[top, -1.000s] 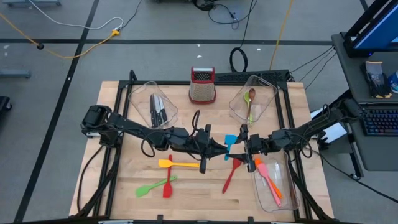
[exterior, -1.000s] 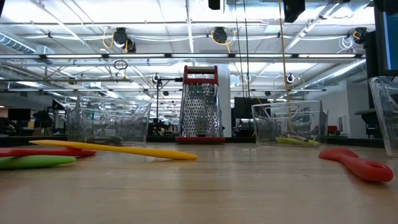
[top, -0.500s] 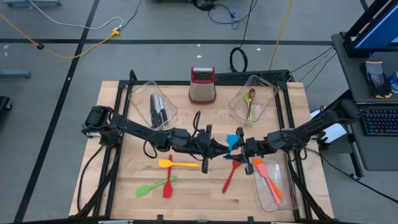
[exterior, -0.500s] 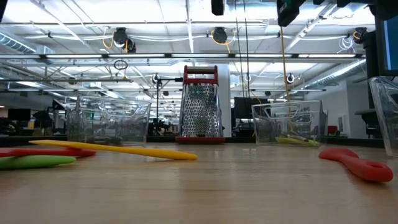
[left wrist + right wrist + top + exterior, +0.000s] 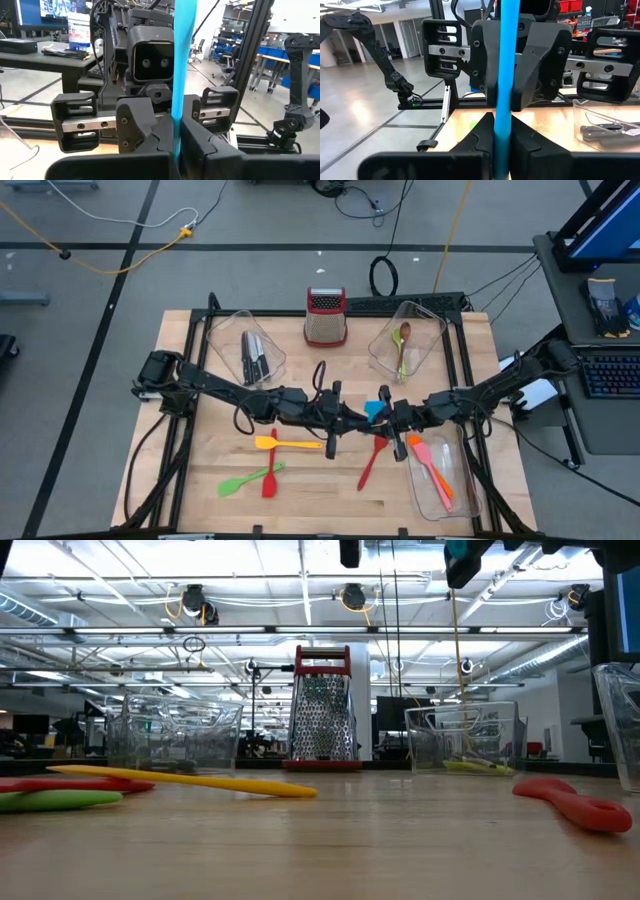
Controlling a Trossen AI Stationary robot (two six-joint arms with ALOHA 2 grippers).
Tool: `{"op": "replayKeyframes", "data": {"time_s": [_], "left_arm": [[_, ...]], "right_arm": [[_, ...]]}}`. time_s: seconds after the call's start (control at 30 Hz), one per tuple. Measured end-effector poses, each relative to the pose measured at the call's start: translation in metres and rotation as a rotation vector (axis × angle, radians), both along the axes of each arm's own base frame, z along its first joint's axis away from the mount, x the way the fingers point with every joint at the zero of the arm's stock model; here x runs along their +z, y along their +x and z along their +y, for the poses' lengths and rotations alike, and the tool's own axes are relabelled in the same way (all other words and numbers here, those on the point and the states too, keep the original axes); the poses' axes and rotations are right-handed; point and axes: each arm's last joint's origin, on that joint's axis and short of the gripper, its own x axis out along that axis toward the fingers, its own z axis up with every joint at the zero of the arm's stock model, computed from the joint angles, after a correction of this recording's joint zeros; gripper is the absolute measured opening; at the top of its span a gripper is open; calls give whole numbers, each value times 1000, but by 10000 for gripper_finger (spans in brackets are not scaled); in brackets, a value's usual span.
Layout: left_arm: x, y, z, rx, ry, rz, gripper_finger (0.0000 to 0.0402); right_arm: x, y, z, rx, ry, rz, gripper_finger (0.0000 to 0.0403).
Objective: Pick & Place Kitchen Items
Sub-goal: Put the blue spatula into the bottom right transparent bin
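We see the blue spatula (image 5: 375, 410) held in the air above the middle of the table (image 5: 330, 490), in front of the box grater (image 5: 326, 317), and now both claws pinch it: the left gripper (image 5: 357, 423) is clamped on it, and the right gripper (image 5: 391, 418), which stood open a second ago, has just closed on the handle. We judge this is a handover between the arms, so next the left claw should let go, and then the right arm can carry the spatula to the bin with the pink and orange spatulas (image 5: 440, 477), nearer to us than the grater.
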Motion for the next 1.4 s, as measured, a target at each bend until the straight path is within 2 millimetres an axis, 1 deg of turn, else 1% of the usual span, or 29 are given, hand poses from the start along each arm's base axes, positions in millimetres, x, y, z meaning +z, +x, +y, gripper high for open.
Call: {"op": "replayKeyframes", "data": {"time_s": [0.1, 0.23, 0.43, 0.5, 0.6, 0.67, 0.77, 0.83, 0.87, 0.97, 1.13, 1.2, 1.4], "left_arm": [[-1, 0, 0, 6, 8, 11, 35], [-4, 0, 0, 9, 24, 43, 76], [-9, 0, 0, 10, 36, 97, 152], [-9, -1, 1, 17, 52, 112, 176], [-7, -5, 6, 37, 140, 158, 203], [-7, -12, 11, 40, 196, 235, 215], [1, -22, 22, 61, 221, 317, 226], [9, -31, 29, 84, 230, 360, 229], [9, -33, 32, 92, 237, 390, 229], [-1, -38, 39, 101, 252, 511, 230], [-13, -39, 51, 129, 231, 629, 230], [-23, -42, 54, 138, 224, 682, 230], [-41, -48, 54, 141, 204, 715, 230]], "right_arm": [[-1, 0, 0, 0, 12, 9, 16], [-1, 0, -1, -22, 38, 20, 16], [-1, -2, -2, -54, 58, 49, 16], [1, -5, -3, -58, 77, 54, 16], [3, -13, -3, -109, 101, 90, 16], [6, -20, -3, -153, 116, 106, 16], [12, -33, -2, -201, 155, 121, 16], [16, -41, -1, -208, 204, 124, 16], [18, -46, -1, -200, 240, 128, 16], [20, -58, 0, -194, 384, 175, 16], [12, -75, 3, -195, 621, 322, 16], [6, -82, 5, -200, 694, 396, 16], [-6, -110, 9, -198, 901, 630, 16]]}}
